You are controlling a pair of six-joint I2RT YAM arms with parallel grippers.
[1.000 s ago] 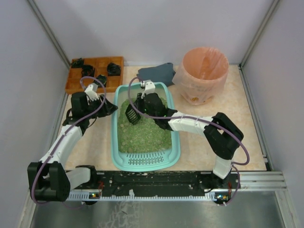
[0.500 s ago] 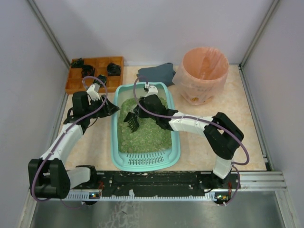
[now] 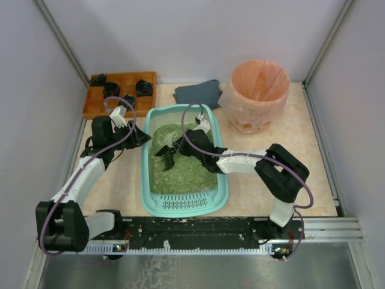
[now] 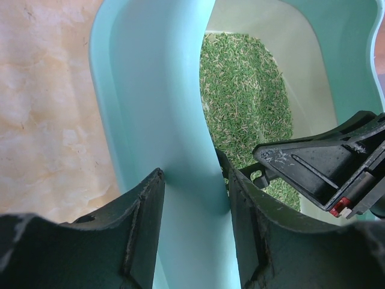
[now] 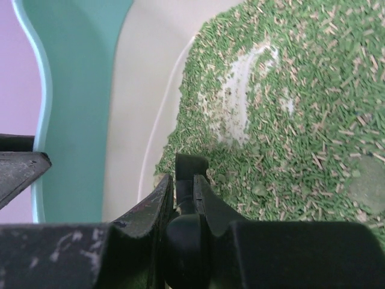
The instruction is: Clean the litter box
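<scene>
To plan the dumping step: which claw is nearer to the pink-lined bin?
Right. The right claw, shut on the scoop, is inside the litter box, with the bin behind and to its right. The left claw clamps the box's left wall, farther away.

Both look alike from here: the left arm [image 3: 81,177] and the right arm [image 3: 240,161] have smooth white links between chunky black joint housings. A thin purple cable [image 3: 310,191] loops along each. The left gripper [image 4: 189,168] has dark matte fingers [image 4: 141,235], scuffed pale at the edges.
</scene>
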